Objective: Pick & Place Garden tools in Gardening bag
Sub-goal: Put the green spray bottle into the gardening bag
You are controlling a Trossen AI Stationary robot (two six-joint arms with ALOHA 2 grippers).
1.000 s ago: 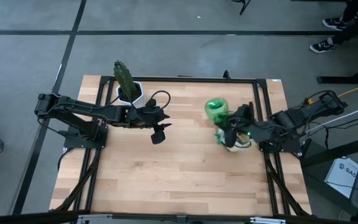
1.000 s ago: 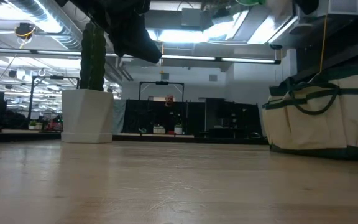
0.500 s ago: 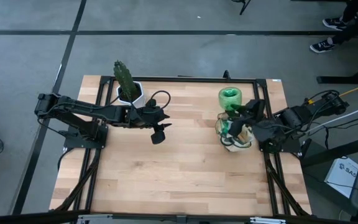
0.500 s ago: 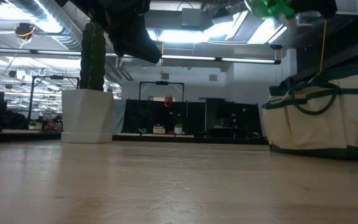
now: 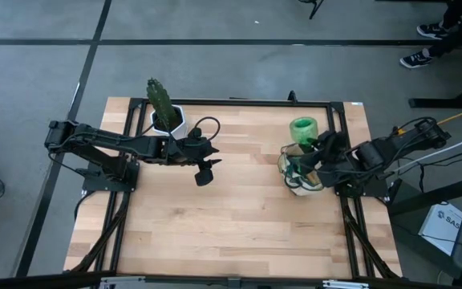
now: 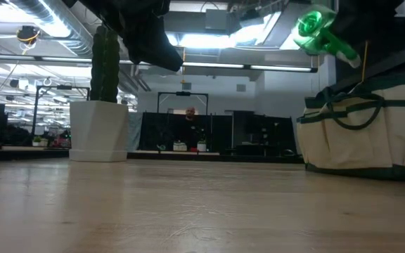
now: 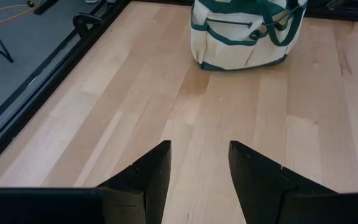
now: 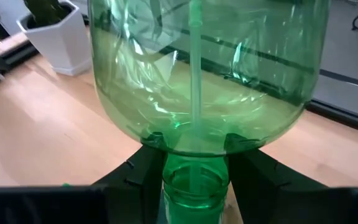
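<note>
Your right gripper [image 8: 191, 165] is clamped on the neck of the green spray bottle [image 5: 301, 128], and the bottle is flipped over: in the right wrist view the clear green body [image 8: 204, 68] sits past the fingers with the dip tube running through the middle of it, no liquid that I can make out. From above, the bottle hangs at the 12 o'clock edge of the gardening bag [image 5: 301, 184], partly over its opening. In the low view you can see the green sprayer head [image 6: 315, 31] up in the air, just above the bag's top edge [image 6: 371, 105] and not touching it.

The bag itself is the cream tote with dark green trim, standing upright at about 3 o'clock on the table [image 5: 215, 233]. The left wrist view shows its handles [image 7: 278, 18] flopped over the top and a row of outside pockets [image 7: 229, 34]. What's already inside it, I can't tell; the arm and bottle cover the opening from above.

Your left gripper [image 5: 204, 171] hangs above the table around 10 o'clock, fingers [image 7: 148, 177] spread apart with nothing between them, just bare wood below. The cactus in its white pot [image 5: 167, 120] sits at roughly 11 o'clock, just beside that arm.
</note>
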